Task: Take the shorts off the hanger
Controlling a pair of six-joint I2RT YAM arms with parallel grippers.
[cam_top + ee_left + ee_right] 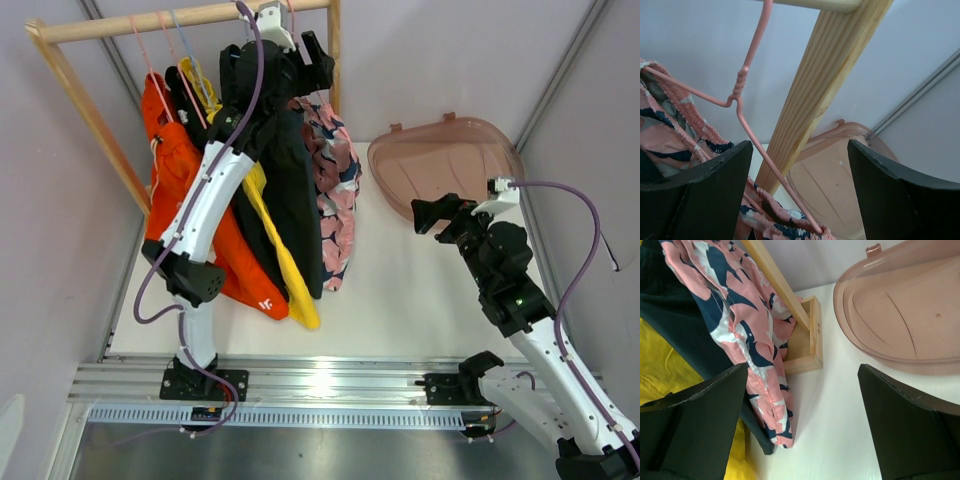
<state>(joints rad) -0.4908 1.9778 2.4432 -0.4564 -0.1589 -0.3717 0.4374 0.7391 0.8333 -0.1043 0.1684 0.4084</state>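
On the wooden rack (pixel 150 25) at the table's back left, the shorts (pixel 295 200) hang in a row, orange, black, yellow, black and pink floral, which only the top view takes in whole. The left wrist view alone shows the pink wire hanger (pixel 741 82) of the floral pair (pixel 670 135) running down between the spread fingers of the left gripper (pixel 800 142), which grips nothing; whether a finger touches the wire I cannot tell. The right gripper (pixel 803 372), seen from its own wrist, stands wide apart and empty over the white table (pixel 840 440), near the floral hem and the pink tub (pixel 905 310)
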